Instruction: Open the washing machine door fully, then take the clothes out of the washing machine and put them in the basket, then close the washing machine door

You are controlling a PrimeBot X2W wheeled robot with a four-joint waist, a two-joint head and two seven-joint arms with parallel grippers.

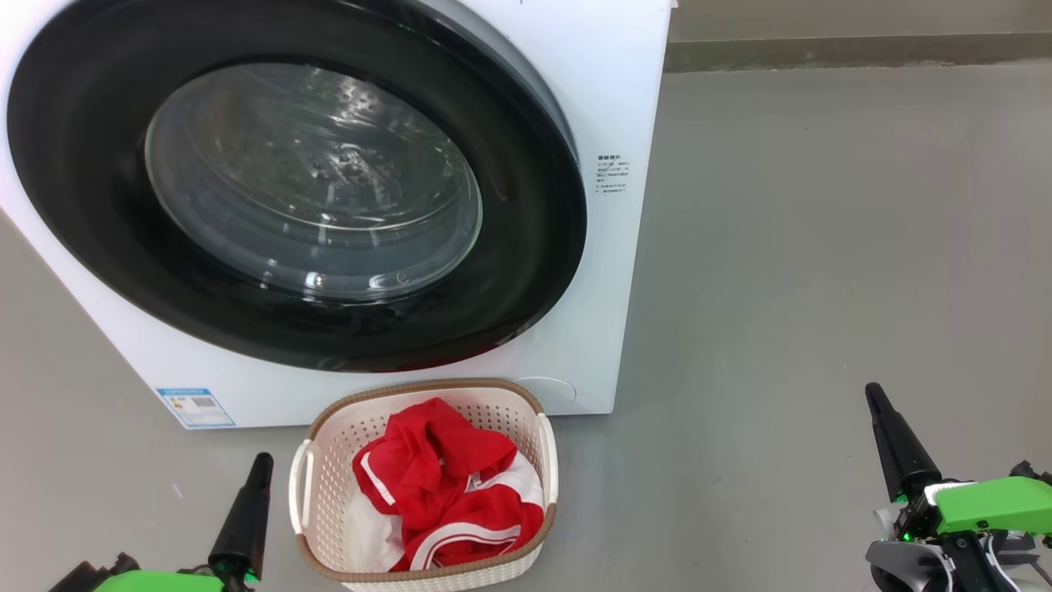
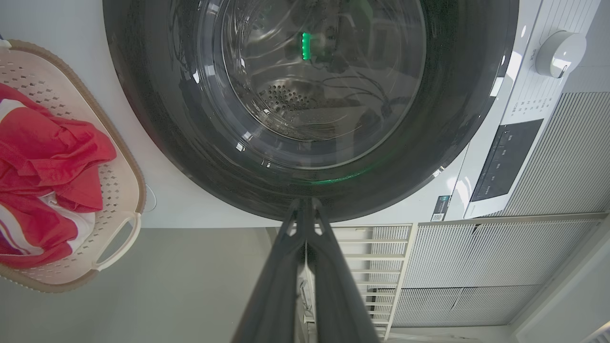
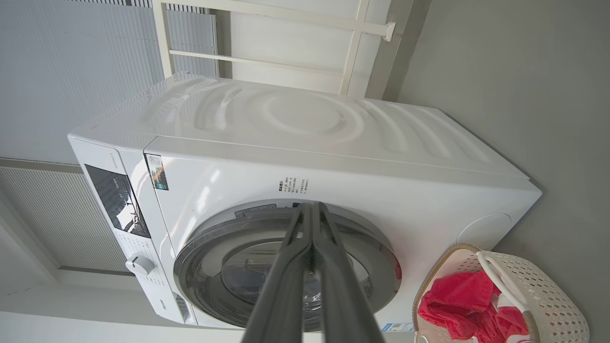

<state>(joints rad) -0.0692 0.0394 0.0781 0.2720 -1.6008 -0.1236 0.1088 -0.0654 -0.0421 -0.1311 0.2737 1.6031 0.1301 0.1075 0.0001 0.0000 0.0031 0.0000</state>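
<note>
The washing machine door (image 1: pixel 312 181) lies against the front of the white washing machine (image 1: pixel 629 99) and looks shut, though I cannot tell whether the latch is caught. Through its glass I see bare steel drum and no red cloth. The clothes (image 1: pixel 444 485) lie heaped in the basket (image 1: pixel 427 384), which stands on the floor just in front of the machine. The left gripper (image 1: pixel 263 460) hangs beside the basket and the right gripper (image 1: pixel 873 393) is well apart on the other side; both have their fingers pressed together and carry nothing. The jerseys should be light, soft and limp, best pinched at a raised fold. The door is stiff and its glossy rim is probably slippery, so I would push on the black rim, not on the glass.
</note>
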